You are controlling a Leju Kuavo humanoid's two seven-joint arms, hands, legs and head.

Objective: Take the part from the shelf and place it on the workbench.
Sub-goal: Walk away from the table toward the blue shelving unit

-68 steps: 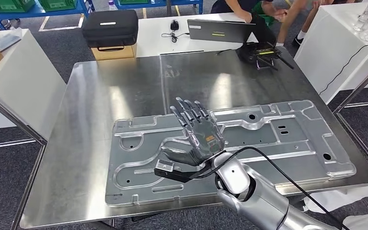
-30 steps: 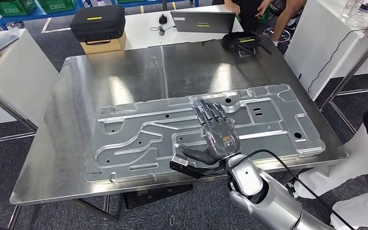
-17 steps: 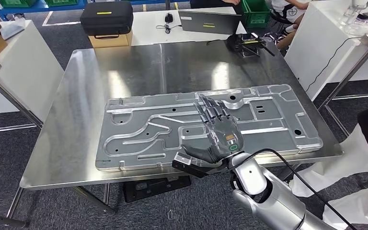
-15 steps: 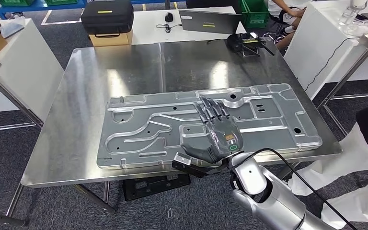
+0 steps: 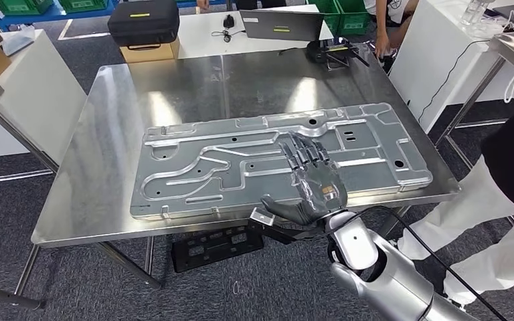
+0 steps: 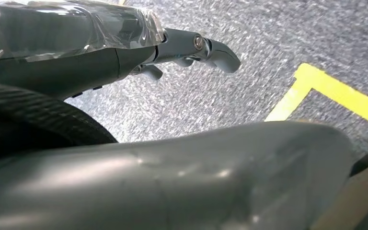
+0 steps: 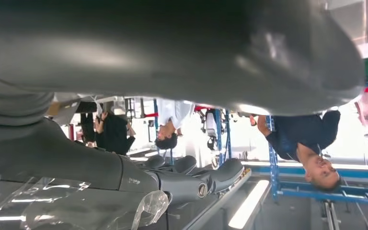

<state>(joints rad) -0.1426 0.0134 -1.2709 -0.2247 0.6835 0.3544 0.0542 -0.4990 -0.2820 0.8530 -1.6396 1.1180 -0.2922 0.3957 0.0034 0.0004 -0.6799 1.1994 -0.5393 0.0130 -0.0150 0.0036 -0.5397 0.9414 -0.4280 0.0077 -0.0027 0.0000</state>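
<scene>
The part (image 5: 207,174) is a long, flat grey metal plate with raised channels and holes. It lies flat on the steel workbench (image 5: 174,93), close to the near edge. My right hand (image 5: 311,180) is palm down at the plate's near edge, with fingers stretched out in the air above the plate and the thumb out sideways over the bench edge. In the right wrist view the right hand's fingers (image 7: 187,179) stretch out against the room. My left hand (image 6: 191,45) hangs over grey carpet and holds nothing, its fingers slightly bent.
A person in white trousers (image 5: 508,154) stands close at the bench's right corner. A black case (image 5: 144,20) and a laptop (image 5: 281,23) sit on a table behind. A white table (image 5: 33,93) stands to the left. A black frame (image 5: 211,244) lies under the bench.
The whole view has shifted, so the camera has moved. Relative to the plate, my right hand has drawn back toward its near edge. The plate lies still on the bench.
</scene>
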